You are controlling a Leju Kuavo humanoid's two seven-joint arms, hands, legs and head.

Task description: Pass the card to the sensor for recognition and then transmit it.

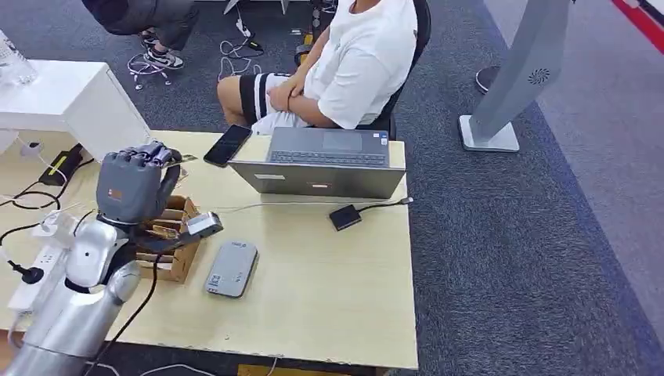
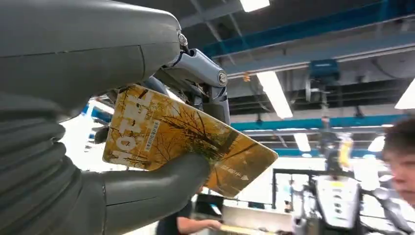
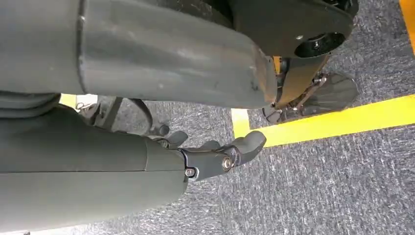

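Head view first: your left arm rises from the lower left corner, silver forearm angled up and inward, with the left hand [image 1: 135,182] raised above the cardboard box [image 1: 174,252] at the counter's [image 1: 337,290] left side. You see the back of the hand, its fingers curled forward toward the seated person [image 1: 344,63] across the counter. Left wrist view confirms the grip: the card [image 2: 186,139], yellow-orange with a tree print, is pinched flat between the thick thumb below and the darker fingers [image 2: 205,73] above, and about half its length projects free beyond the fingers. The card is held in the air, clear of the counter. On the counter, the grey sensor [image 1: 232,269] lies flat just beside the box, below and to the right of the hand, not touching it. A laptop [image 1: 325,160], a phone [image 1: 228,145] and a small black adapter [image 1: 344,217] lie farther off. Right wrist view shows your right hand [image 3: 215,156] over grey carpet and a yellow floor line [image 3: 342,120], fingers loosely extended, holding nothing.
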